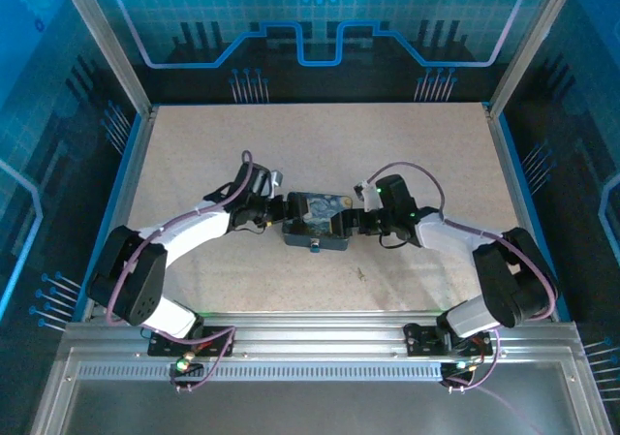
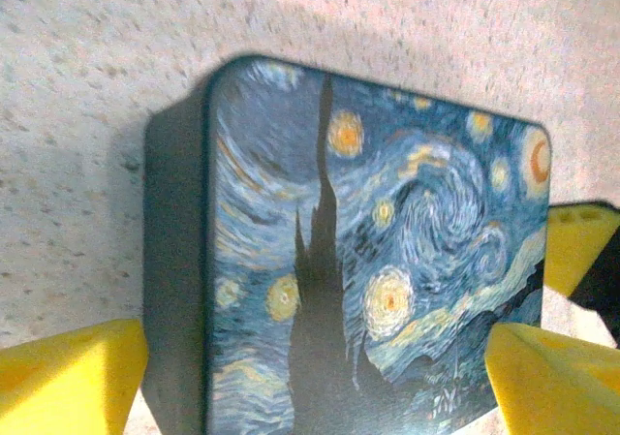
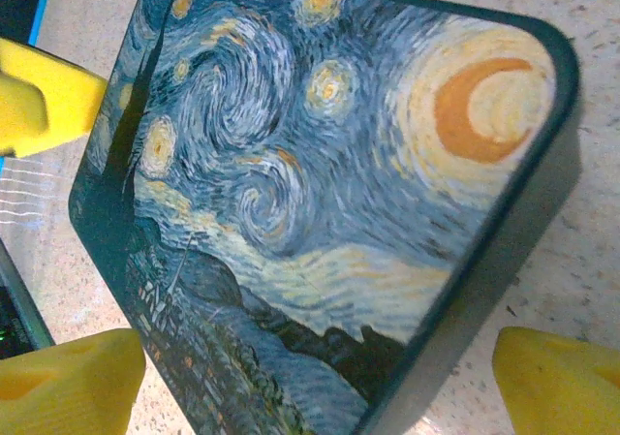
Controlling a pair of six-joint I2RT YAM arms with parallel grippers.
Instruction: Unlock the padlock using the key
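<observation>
Yellow blocky fingers point(image 2: 68, 377) of left gripper point(image 2: 310, 377) and right gripper point(image 3: 315, 382) stand spread astride the glossy, round-cornered tin point(image 2: 387, 212).

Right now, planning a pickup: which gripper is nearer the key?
Right. The right gripper at the right end of the tin, to the right of the key; left gripper at its left end.

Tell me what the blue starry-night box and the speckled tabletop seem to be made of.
Blue rectangular starry-night box: probably thin printed metal, a tin; its glossy lid shows sheen, with crisp rim and rounded corners. Speckled beige tabletop: matte and grainy, perhaps laminate or stone-effect board; uncertain.
</observation>
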